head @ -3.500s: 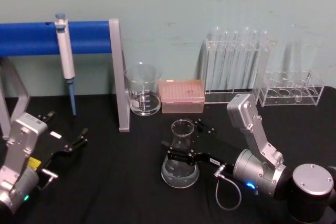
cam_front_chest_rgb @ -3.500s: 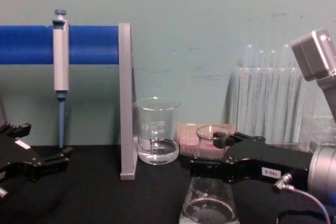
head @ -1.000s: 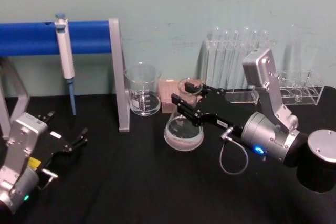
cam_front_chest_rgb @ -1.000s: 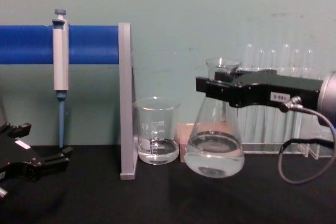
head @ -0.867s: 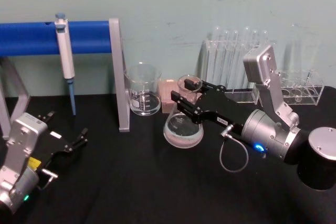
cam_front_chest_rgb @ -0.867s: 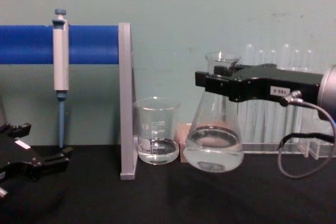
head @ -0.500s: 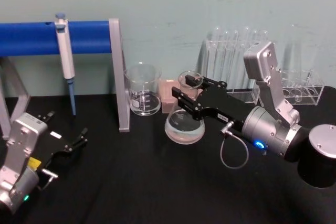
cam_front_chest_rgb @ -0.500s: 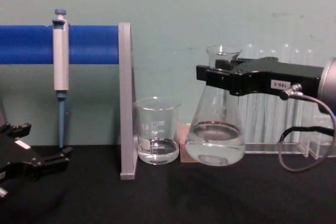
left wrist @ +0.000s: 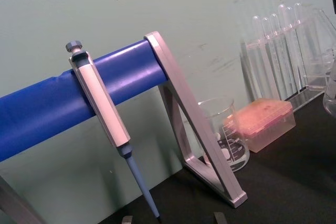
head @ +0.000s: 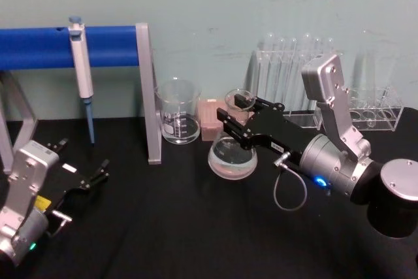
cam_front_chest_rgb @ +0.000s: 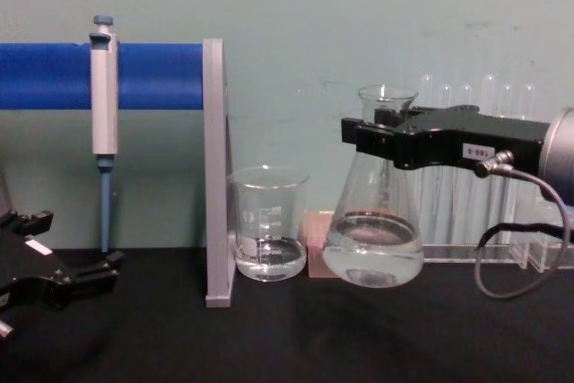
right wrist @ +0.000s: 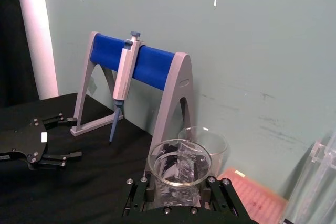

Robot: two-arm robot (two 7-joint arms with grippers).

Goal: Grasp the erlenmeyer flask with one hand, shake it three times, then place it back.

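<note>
Chest view: right hand (cam_front_chest_rgb: 381, 136) grips erlenmeyer flask (cam_front_chest_rgb: 372, 244) aloft, liquid inside; beaker (cam_front_chest_rgb: 267, 226) part-filled; left hand (cam_front_chest_rgb: 81, 239) open.

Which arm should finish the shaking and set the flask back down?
Right. The right gripper is shut on the neck of the flask, holding it upright and seemingly off the table, beside the beaker. The left gripper sits open, low at the far left, well away from the flask.

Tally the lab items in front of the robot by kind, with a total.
erlenmeyer flask, in the right gripper: 1
beaker: 1
pipette: 1
blue pipette stand: 1
pink box: 1
clear racks: 2
Total: 7, not counting the idle left gripper
</note>
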